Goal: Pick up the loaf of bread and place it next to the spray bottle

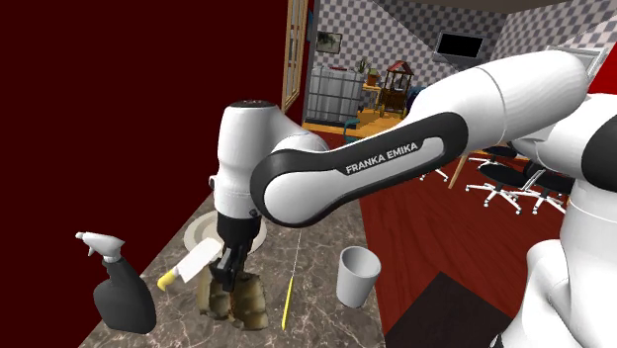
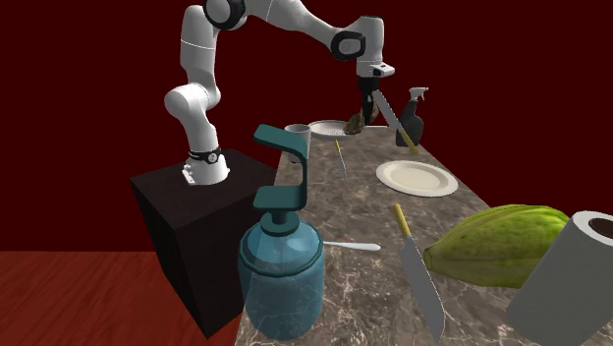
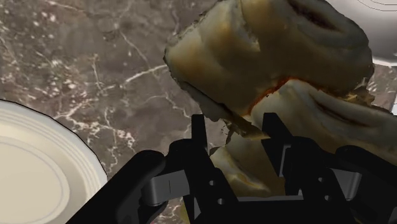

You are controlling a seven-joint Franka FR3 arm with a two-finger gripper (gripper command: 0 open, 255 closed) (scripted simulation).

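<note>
We saw the gripper (image 1: 229, 272) clamped on the loaf of bread (image 1: 242, 302), near the dark spray bottle (image 1: 124, 292) at the edge of the counter (image 1: 321, 321), a knife (image 1: 193, 265) between.

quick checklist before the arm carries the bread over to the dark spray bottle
1. Grip: pincer shut on the bread loaf, clasping it: ok.
2. Loaf lifted off the marble counter: cannot tell.
3. Dark spray bottle standing upright: ok.
4. Way to the bottle free: not ok, a yellow-handled knife lies between loaf and bottle.
5. White cup out of the way, on the loaf's side away from the bottle: ok.
</note>
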